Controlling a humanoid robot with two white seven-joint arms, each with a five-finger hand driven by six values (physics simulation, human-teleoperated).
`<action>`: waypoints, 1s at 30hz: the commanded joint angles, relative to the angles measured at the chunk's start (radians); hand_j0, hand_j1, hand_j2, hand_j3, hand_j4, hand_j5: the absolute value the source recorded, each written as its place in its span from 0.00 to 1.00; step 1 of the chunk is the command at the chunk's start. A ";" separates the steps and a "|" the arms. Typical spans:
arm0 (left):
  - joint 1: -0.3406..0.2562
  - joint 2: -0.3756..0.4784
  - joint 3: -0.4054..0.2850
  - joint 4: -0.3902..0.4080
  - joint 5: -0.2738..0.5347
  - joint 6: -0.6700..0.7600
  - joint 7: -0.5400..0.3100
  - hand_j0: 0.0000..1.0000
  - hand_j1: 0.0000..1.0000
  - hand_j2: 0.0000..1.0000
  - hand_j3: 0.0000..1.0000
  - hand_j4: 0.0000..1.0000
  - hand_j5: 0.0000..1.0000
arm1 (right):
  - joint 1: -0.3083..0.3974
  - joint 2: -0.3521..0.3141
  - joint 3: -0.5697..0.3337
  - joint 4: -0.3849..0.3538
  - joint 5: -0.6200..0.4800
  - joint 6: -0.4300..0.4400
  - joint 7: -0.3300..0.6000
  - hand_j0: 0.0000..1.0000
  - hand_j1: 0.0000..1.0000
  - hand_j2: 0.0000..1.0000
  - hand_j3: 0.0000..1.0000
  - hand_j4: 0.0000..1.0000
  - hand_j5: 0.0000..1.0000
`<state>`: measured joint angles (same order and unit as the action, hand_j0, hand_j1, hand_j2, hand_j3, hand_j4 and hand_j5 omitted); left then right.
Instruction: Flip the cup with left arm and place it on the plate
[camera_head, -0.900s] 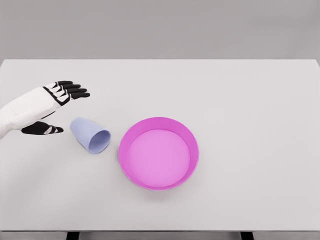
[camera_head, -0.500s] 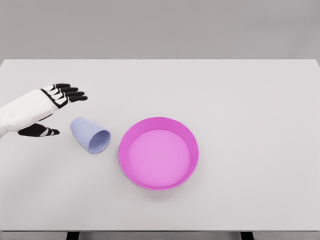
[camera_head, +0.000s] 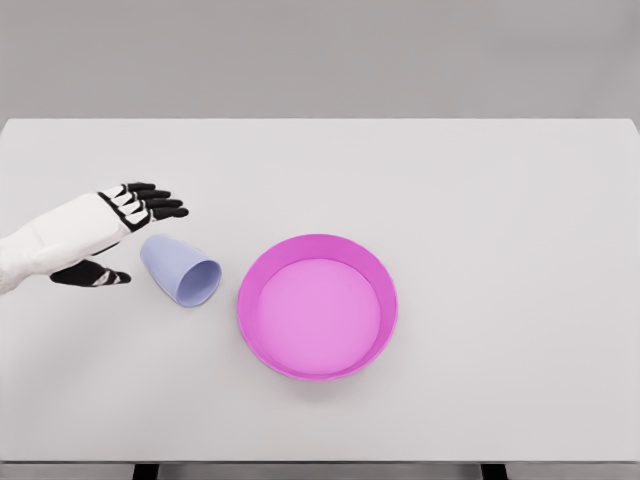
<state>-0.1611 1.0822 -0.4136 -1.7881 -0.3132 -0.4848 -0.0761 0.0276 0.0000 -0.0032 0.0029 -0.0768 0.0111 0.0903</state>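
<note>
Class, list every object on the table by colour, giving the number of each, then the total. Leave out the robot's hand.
Lavender: 1, the cup, lying on its side
Pink: 1, the plate, upright and empty
Total: 2

A small, pale lavender-blue tapered cup (camera_head: 181, 269) is seen lying on its side on the white table (camera_head: 480, 200), its open mouth turned toward the lower right and its closed base toward the upper left. Just to its right, close to the mouth, though contact cannot be told, a round bright magenta plate (camera_head: 317, 306) with a raised rim is set flat, its pink interior holding nothing.
</note>
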 joint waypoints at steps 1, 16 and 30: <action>-0.002 -0.016 -0.028 0.012 0.005 0.009 0.001 1.00 1.00 1.00 1.00 1.00 1.00 | 0.000 0.000 0.000 0.000 0.000 0.000 0.000 1.00 1.00 1.00 1.00 1.00 1.00; -0.112 -0.091 -0.126 0.180 0.005 0.011 -0.001 1.00 1.00 1.00 1.00 1.00 1.00 | 0.000 0.000 0.000 0.000 0.000 0.000 0.000 1.00 1.00 1.00 1.00 1.00 1.00; -0.183 -0.070 -0.238 0.211 -0.001 -0.001 -0.071 1.00 1.00 1.00 1.00 1.00 1.00 | 0.000 0.000 0.000 0.000 0.000 0.000 0.000 1.00 1.00 1.00 1.00 1.00 1.00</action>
<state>-0.3451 1.0048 -0.6439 -1.5776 -0.3177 -0.4841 -0.1343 0.0276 0.0000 -0.0031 0.0029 -0.0768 0.0110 0.0903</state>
